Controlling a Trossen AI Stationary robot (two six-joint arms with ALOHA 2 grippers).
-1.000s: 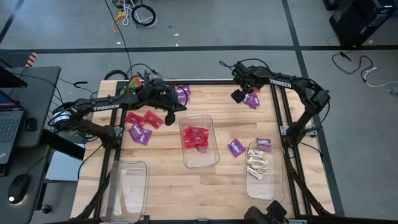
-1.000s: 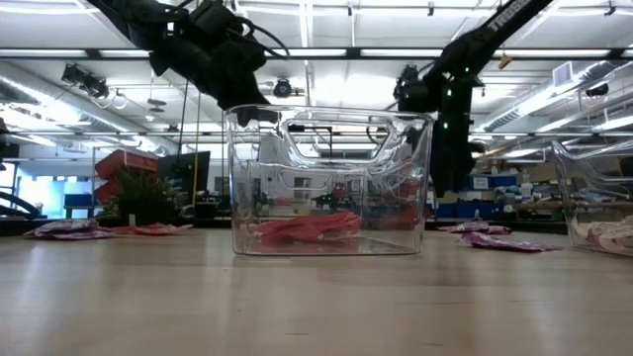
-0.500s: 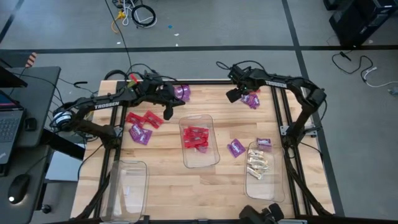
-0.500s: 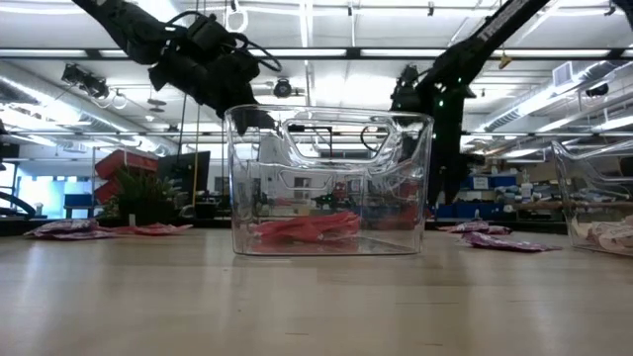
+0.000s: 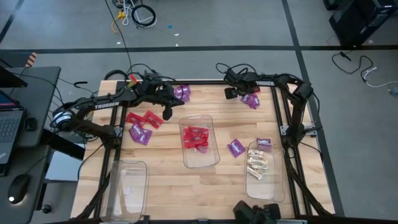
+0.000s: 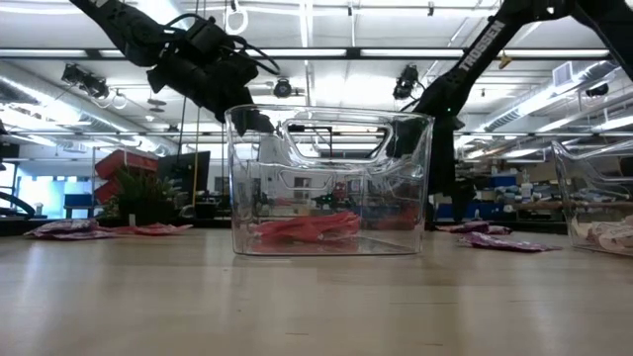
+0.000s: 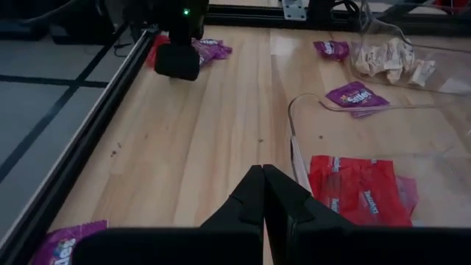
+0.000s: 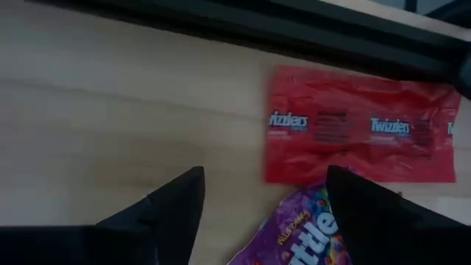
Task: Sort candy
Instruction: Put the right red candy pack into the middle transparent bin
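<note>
**Flat, slick packets under your open right claw**

Your right claw (image 8: 261,213) hangs spread wide and empty over the far edge of the table (image 5: 168,180). Just ahead of its fingers lies a red packet (image 8: 360,140), flat on the wood beside the black frame rail. A purple packet (image 8: 305,235) sits between the fingers, its edge touching or overlapping the red one.

Expect both to be very light, thin and crinkly, with glossy film that will likely slide rather than lift. You would do best to pinch across a short side or a crimped end seam, pressing down to the wood so one finger gets under the edge. Take the purple packet first if it overlaps, or you may drag both.

Your left claw (image 7: 263,193) is shut on nothing, raised near the middle bin (image 5: 199,143), which holds red packets. More red and purple packets (image 5: 142,124) lie beyond it on its outer side. The bin (image 5: 261,168) of cream pieces stands well away, toward the near edge.
</note>
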